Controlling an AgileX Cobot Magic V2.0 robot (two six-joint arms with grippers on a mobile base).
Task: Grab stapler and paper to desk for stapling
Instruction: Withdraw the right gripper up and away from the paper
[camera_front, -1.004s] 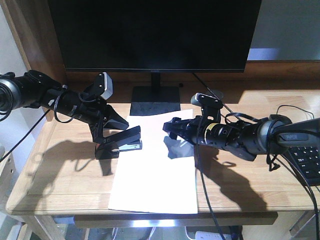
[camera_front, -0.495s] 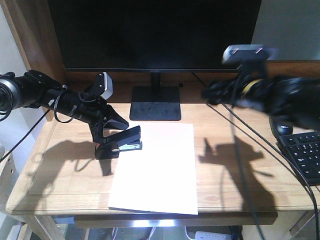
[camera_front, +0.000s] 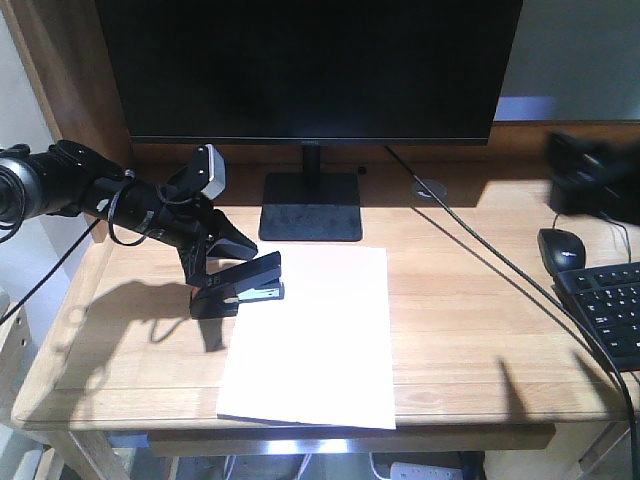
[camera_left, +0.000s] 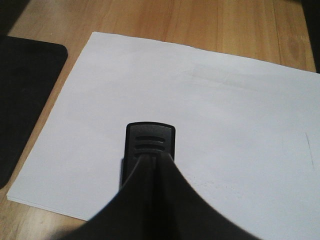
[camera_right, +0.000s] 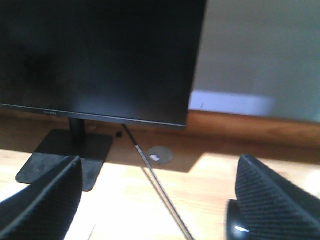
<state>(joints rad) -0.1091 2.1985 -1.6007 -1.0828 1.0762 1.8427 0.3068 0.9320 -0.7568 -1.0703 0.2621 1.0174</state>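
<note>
Clamped jaws of the left gripper (camera_front: 218, 266) pinch the stapler (camera_front: 243, 288) by its rear end, holding it low over the left part of the desk (camera_front: 470, 320). The stapler's nose, with its pale blue patch, reaches across the upper left edge of the paper (camera_front: 310, 340). Whether its underside touches the sheet cannot be told from the front. The left wrist view looks down along the stapler's black top to its ribbed tip, with white sheet on all sides of it and the corner of the monitor's base (camera_left: 25, 100) at the left.

On the other side, the right gripper (camera_right: 159, 190) stands with its jaws spread wide and nothing between them. Its two dark textured fingers (camera_right: 45, 205) frame the lower corners of the right wrist view. That view faces the monitor (camera_front: 310, 70), a black cable (camera_right: 157, 192) and a round grey grommet (camera_right: 160, 155) in the desk top. From the front, the right arm (camera_front: 590, 178) is only a dark blur at the far right edge, raised above the mouse (camera_front: 562, 246) and the keyboard (camera_front: 612, 312).

The paper lies flat in the middle of the desk, in front of the monitor's base, its near edge at the desk's front rim. Hard sunlight throws the left arm's shadow across the wood.
</note>
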